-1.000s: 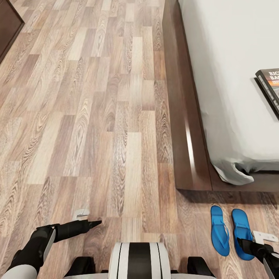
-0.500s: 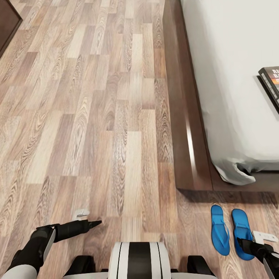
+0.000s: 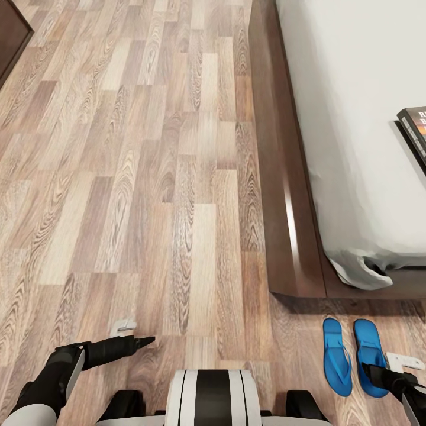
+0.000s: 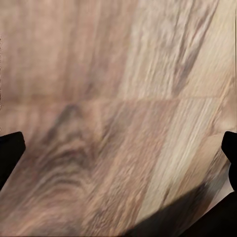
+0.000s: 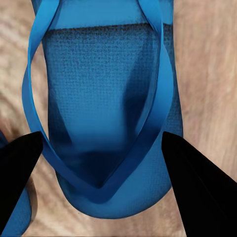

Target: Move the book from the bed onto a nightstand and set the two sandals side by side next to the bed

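Right gripper [image 5: 101,163] partly closed, holding one of two sandals [image 3: 338,355] [image 3: 370,356], parallel, long axes toward the bed [image 3: 355,118]. Left gripper [image 4: 118,153] agape over floor [image 3: 148,177]. One book [image 3: 416,127] lies on the mattress.

Bed [image 3: 355,118] fills the right side, floor [image 3: 148,177] to its left. Book [image 3: 416,127] lies on the mattress at the far right edge. Two sandals [image 3: 354,356] are side by side, only the left one on the floor, just before the bed's foot corner, near each other. Right claw [image 3: 378,373] holds the right sandal [image 5: 106,113]. Left claw [image 3: 139,341] is over bare floor, well left of the sandals.
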Motion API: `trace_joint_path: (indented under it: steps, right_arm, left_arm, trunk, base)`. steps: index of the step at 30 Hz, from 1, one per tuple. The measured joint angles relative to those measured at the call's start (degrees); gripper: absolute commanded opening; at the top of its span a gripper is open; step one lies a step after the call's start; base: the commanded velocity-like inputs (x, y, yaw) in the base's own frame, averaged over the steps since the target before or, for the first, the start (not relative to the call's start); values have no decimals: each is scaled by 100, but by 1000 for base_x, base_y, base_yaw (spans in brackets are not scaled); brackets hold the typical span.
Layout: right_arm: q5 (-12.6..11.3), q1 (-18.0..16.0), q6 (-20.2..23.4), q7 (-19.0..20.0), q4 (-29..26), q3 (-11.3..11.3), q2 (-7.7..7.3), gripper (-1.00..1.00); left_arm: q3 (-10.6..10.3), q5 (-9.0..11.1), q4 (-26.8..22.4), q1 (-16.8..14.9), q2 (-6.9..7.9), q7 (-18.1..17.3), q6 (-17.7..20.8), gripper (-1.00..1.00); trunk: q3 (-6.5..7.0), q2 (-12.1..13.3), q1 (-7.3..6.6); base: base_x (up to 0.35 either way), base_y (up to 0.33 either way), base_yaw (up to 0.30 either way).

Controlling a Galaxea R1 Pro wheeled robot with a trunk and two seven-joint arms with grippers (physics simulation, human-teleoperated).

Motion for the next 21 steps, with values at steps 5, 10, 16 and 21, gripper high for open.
trace_joint_path:
  steps: [5, 10, 16, 21]
  right_arm:
    - [1, 0, 0, 0, -2, 0, 0, -100]
    - [4, 0, 0, 0, -2, 0, 0, -100]
    - [6, 0, -7, -1, -9, 3, 0, 100]
    - [7, 0, -8, 0, -9, -4, 0, 100]
  left_arm:
    - [-8, 0, 0, 0, 0, 1, -7, 100]
    - [-7, 0, 0, 0, 0, 1, -9, 100]
    - [-7, 0, 0, 0, 0, -6, -9, 100]
    - [-4, 0, 0, 0, 0, -8, -9, 100]
  trunk:
    - [0, 0, 2]
    - [0, 0, 2]
    - [0, 0, 2]
    - [0, 0, 2]
  base:
    - [45, 0, 0]
    - [4, 0, 0]
    - [0, 0, 0]
    - [0, 0, 0]
